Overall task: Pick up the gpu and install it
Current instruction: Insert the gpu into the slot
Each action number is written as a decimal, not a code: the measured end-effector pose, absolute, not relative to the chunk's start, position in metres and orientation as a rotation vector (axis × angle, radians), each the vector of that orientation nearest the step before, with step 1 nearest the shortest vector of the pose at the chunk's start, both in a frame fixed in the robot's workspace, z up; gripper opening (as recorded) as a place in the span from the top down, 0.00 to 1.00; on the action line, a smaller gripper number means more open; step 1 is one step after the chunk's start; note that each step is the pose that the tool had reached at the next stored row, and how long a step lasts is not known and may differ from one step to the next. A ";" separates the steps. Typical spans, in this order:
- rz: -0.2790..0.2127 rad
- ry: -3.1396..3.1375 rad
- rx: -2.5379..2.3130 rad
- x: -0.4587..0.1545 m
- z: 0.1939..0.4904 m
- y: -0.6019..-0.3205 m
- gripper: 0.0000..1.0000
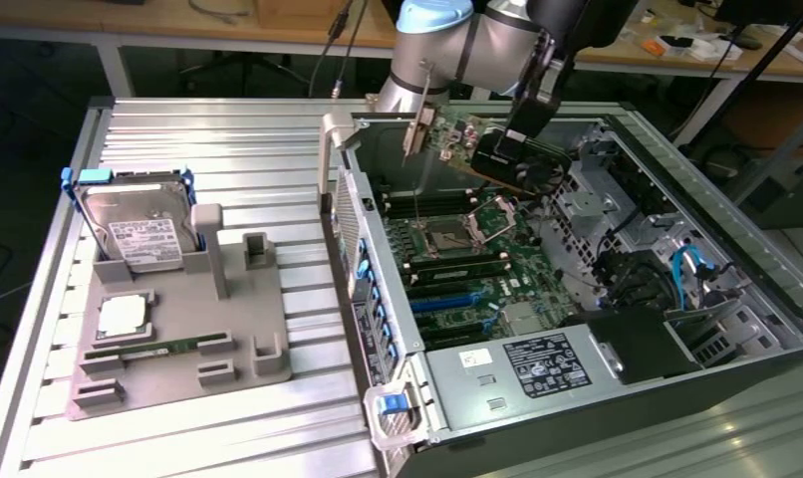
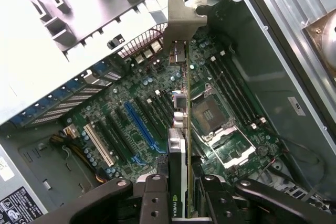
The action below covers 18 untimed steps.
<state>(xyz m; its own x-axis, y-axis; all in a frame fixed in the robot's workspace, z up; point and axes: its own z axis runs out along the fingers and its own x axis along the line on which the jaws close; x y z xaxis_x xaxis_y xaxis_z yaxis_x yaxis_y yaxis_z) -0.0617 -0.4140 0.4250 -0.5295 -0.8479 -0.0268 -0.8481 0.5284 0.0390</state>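
The gripper is clamped on the gpu, held edge-down above the motherboard. The card's long axis is skewed from the blue slot, which lies nearer.

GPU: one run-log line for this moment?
gripper: shut on gpu | gpu: held in air above motherboard of open case | install: not yet seated

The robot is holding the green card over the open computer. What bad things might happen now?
1. The gpu hangs in the tool above the motherboard. If it slips, it might drop onto the bare processor socket.
2. Its silver bracket sits close to the case wall and may catch there.
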 end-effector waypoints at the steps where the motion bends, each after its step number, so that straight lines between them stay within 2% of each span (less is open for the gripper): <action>1: 0.074 2.739 -1.528 -0.062 0.425 -0.414 0.73; 18: 0.074 2.670 -1.649 -0.062 0.425 -0.412 0.73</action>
